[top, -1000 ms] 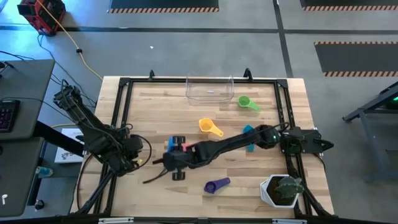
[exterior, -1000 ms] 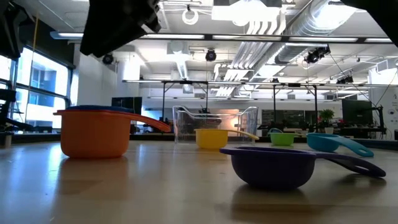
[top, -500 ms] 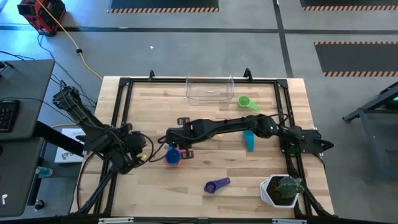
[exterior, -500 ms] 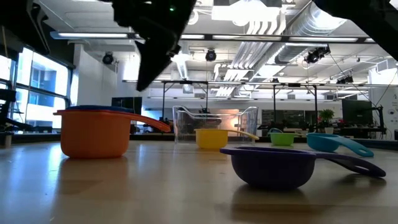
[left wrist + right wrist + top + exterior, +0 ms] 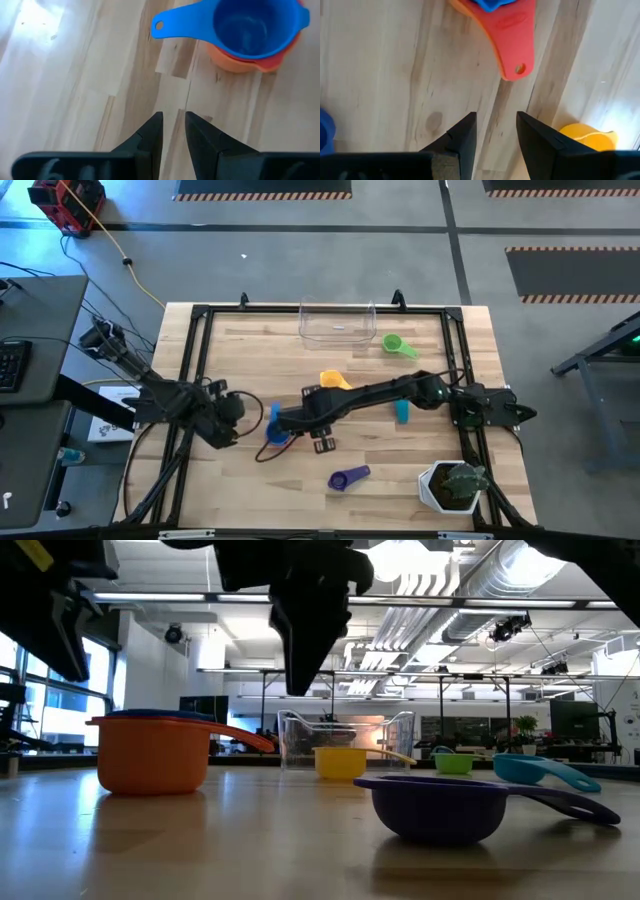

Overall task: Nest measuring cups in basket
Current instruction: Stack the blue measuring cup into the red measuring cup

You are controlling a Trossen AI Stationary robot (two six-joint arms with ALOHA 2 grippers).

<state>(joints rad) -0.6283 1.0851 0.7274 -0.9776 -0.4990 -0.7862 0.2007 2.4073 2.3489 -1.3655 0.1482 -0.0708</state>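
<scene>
Blue cup [image 5: 255, 27] sits nested in the orange cup [image 5: 250, 60] on the desk [image 5: 240, 355], just ahead of the narrowly parted, empty left gripper [image 5: 173, 131]; right gripper [image 5: 495, 131], partly open and empty, hovers beside, basket [image 5: 337, 322] well beyond, suggesting a stack built for later transfer.

Worktop [image 5: 250, 350]: pale wood planks, visible grain, smooth satin finish.
Frame [image 5: 190, 370]: black metal rails, matt.
Basket [image 5: 337, 323]: clear plastic, glossy.
Blue cup [image 5: 250, 27]: smooth plastic, slight sheen.
Orange-red cup [image 5: 512, 35]: plastic, soft matt.
Purple cup [image 5: 440, 805]: smooth plastic.
Left tool [image 5: 172, 131] fingers: black, matt.
</scene>
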